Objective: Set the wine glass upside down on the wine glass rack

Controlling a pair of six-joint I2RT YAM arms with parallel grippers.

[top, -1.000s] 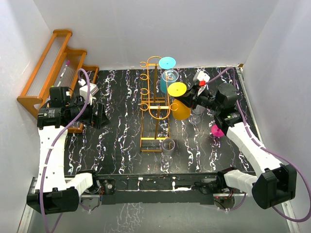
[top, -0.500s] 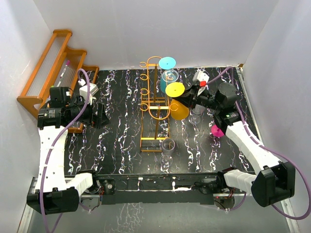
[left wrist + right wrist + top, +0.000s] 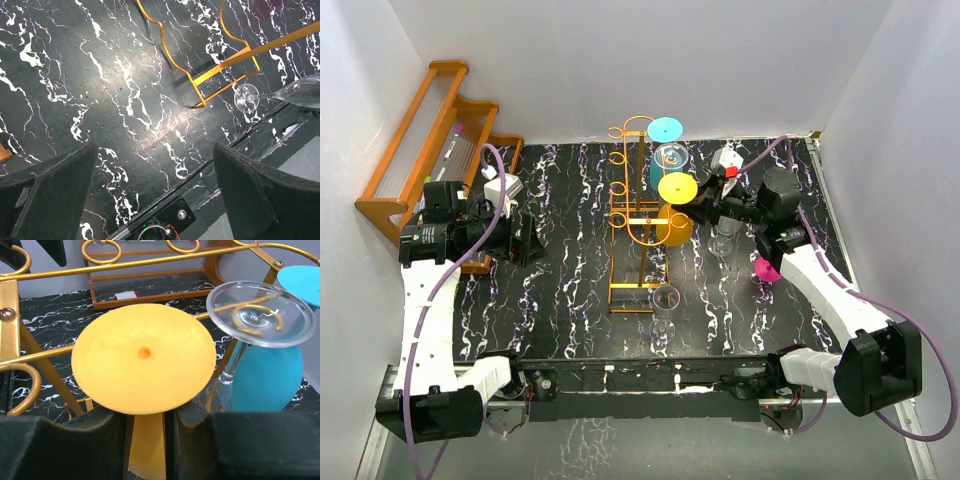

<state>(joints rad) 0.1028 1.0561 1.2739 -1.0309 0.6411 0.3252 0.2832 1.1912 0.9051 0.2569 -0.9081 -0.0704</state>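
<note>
Here, upside down at the wine glass rack [image 3: 638, 222]: a yellow wine glass [image 3: 680, 188], flat foot uppermost at rail height between the two golden rails, bowl hanging below. Actual rest on the wires impossible to judge.

Closely bracketing the yellow stem just under the foot: the right gripper [image 3: 145, 420], one black pad on either side. Clamped on the stem or barely clear of it, cannot tell from either view.

Farther along the same rails, just beyond the yellow one: a clear glass [image 3: 260, 315], foot up over a curled hook, stem slanting down. Behind that, a blue glass [image 3: 265, 380], likewise inverted, its round foot at the far end of the rack.

Off at the left side of the table [image 3: 560, 270], well apart from the rack: the left gripper [image 3: 155, 150], fingers spread wide, nothing between them, hovering above the black white-veined surface. Visible past those fingers: a corner of the rack's rectangular wire base and, just beside it, a second clear glass [image 3: 665, 300] standing near the front edge.

Beside the right forearm, a pink glass [image 3: 767, 268].

Against the left wall, a brown wooden shelf [image 3: 420, 140]; on it a small white-and-red tag [image 3: 125, 295], lettering too small to read.
</note>
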